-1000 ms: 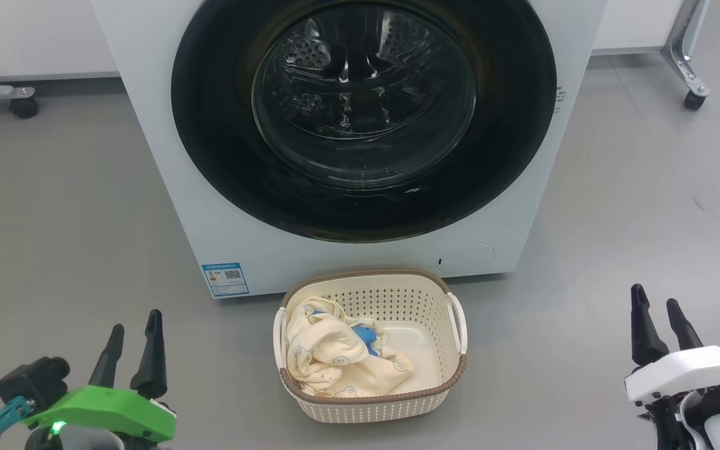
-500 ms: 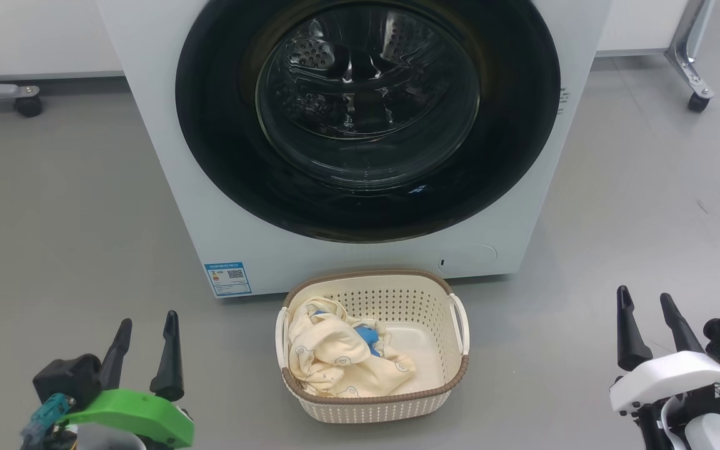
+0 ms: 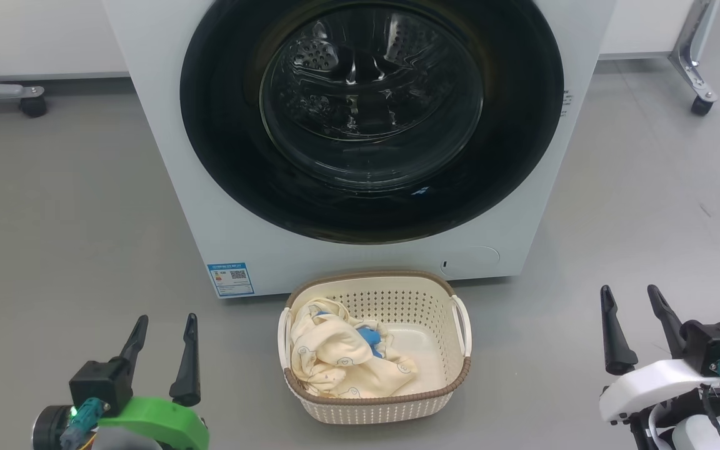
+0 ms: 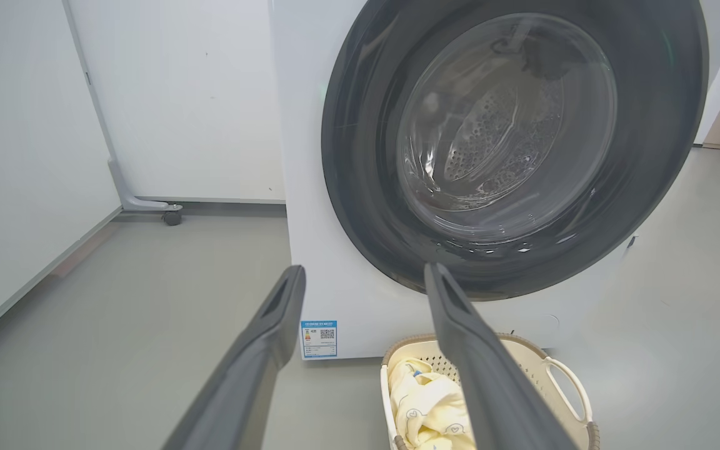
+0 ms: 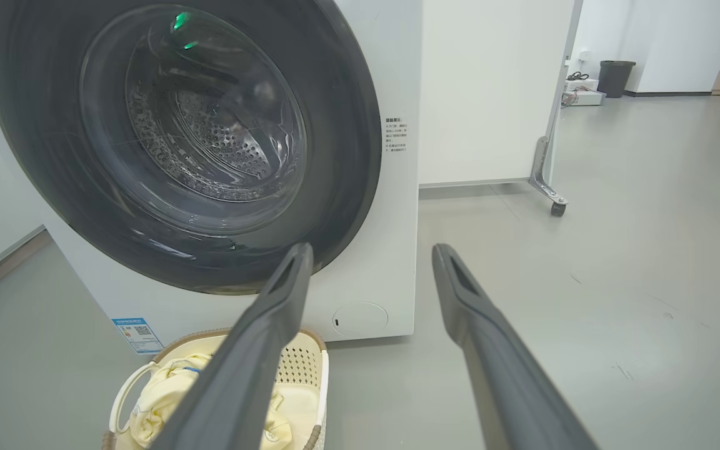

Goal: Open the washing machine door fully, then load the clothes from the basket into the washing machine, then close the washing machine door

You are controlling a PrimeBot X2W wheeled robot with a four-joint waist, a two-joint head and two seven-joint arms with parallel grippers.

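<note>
The left gripper [image 3: 167,319] hangs empty, jaws spread wide, just left of the basket [image 3: 375,275]. The right gripper [image 3: 629,290] is equally wide and empty. It sits farther out on the basket's right and, by the head view, a little farther forward. The clothes [image 3: 335,359] lie bunched in the basket's left half. Directly behind the basket stands the washing machine [image 3: 166,156]. Its washing machine door [image 3: 369,103] is shut flush against the front, above the basket, glass facing the robot. From either gripper the door lies ahead, upward and inward toward the basket's line. Being round, it has no long axis, so the edge matters. The right wrist view puts the door's right rim just beyond that gripper, so the right arm looks better placed. No handle or hinge shows, so I cannot tell which edge swings.
</note>
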